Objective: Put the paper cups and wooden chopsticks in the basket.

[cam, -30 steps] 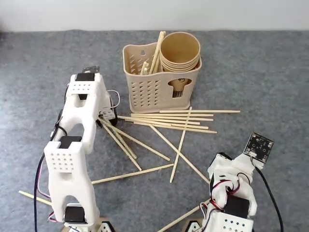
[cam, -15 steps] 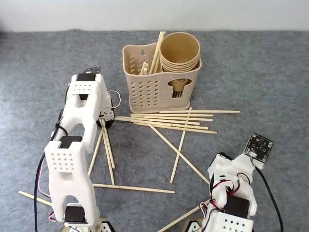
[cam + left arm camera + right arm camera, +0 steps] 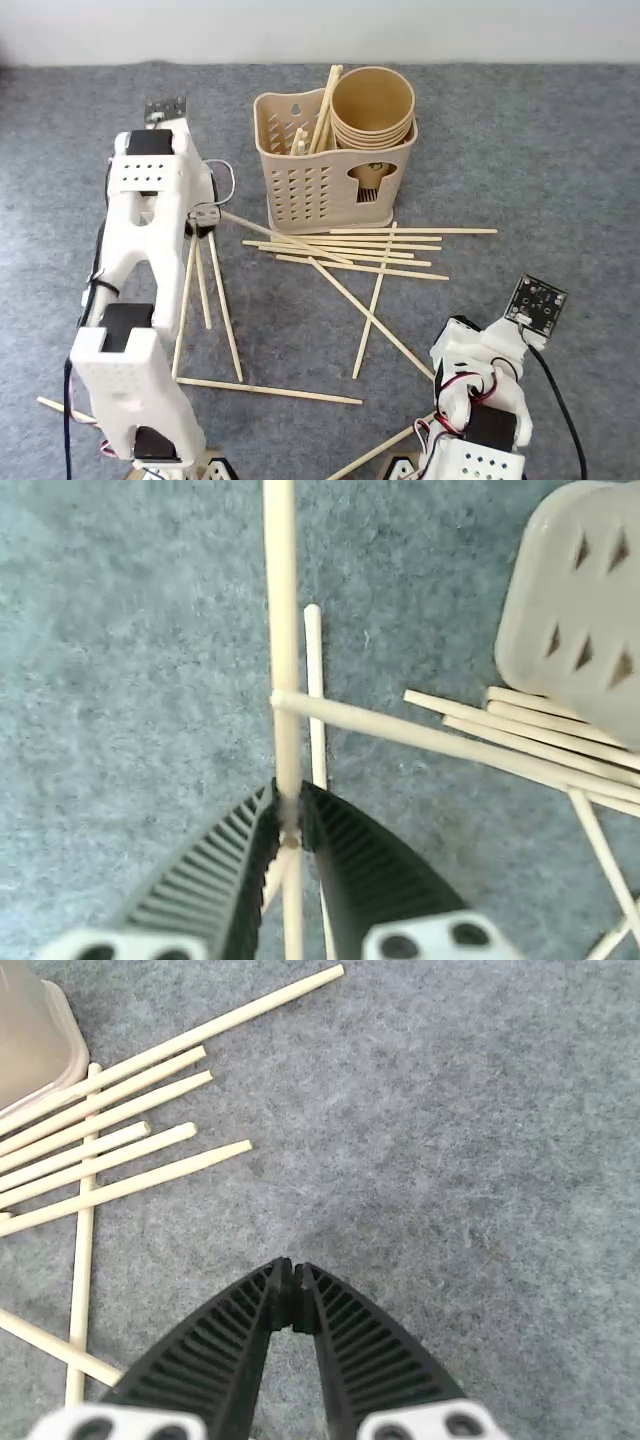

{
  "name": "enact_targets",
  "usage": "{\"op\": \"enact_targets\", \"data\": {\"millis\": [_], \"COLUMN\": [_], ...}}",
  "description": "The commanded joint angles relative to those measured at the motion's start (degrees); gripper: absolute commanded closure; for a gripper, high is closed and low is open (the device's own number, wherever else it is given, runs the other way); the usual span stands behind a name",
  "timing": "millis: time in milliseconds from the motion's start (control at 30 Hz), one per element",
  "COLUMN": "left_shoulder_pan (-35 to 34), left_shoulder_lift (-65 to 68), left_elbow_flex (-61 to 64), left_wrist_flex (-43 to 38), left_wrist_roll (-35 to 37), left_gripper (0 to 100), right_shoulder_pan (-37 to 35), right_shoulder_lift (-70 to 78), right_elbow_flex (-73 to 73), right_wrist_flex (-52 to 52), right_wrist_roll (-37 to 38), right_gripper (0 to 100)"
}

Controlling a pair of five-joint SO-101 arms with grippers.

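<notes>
The beige perforated basket point(image 3: 335, 170) stands at the back middle and holds a stack of paper cups point(image 3: 372, 105) and a few upright chopsticks point(image 3: 325, 100). My left gripper point(image 3: 203, 222) is low beside the basket's left side, shut on a wooden chopstick point(image 3: 283, 660); its fingertips point(image 3: 288, 802) pinch the stick partway along. Another stick point(image 3: 420, 735) lies across it towards the basket point(image 3: 590, 630). Several loose chopsticks point(image 3: 350, 250) lie in front of the basket. My right gripper point(image 3: 291, 1278) is shut on nothing over bare carpet, near the front right.
Grey carpet covers the table. Three sticks point(image 3: 205, 295) fan out from my left gripper towards the front. Single sticks lie at the front middle point(image 3: 270, 390), front left point(image 3: 60, 408) and by the right arm's base point(image 3: 380, 450). Stick ends point(image 3: 110, 1110) lie near my right gripper.
My left arm has risen with the chopstick. The sticks beside it swung from slanting right to pointing forwards. The right arm has kept still.
</notes>
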Motion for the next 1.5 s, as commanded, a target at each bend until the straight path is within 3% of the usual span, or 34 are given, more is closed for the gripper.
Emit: {"op": "enact_targets", "data": {"millis": [0,333,567,933,1133,1300,1467], "left_shoulder_pan": [0.18,0.26,3.69,5.63,5.8,10.37,10.73], "left_shoulder_lift": [-5.89,-16.97,-27.16,-33.85,-33.58,-28.84,-19.87], "left_elbow_flex": [-1.19,-1.27,-1.27,-1.27,-0.84,-0.66,-0.84], "left_wrist_flex": [0.35,-0.26,-5.19,-31.47,-44.66,-49.93,-53.98], "left_wrist_roll": [-0.18,-0.26,0.0,0.53,9.49,9.23,5.63], "left_gripper": [99,99,99,99,99,99,97], "right_shoulder_pan": [0.4,0.4,0.4,0.4,0.4,0.4,0.4], "right_shoulder_lift": [-0.84,-0.84,-0.84,-0.84,-0.84,-0.84,-0.84], "right_elbow_flex": [0.88,0.88,0.88,0.88,0.88,0.88,0.88], "right_wrist_flex": [0.4,0.57,0.57,0.57,0.48,0.48,0.31], "right_wrist_roll": [-0.26,-0.26,-0.26,-0.26,-0.35,-0.35,-0.35], "right_gripper": [99.0,99.0,99.0,99.0,99.0,99.0,99.0]}}
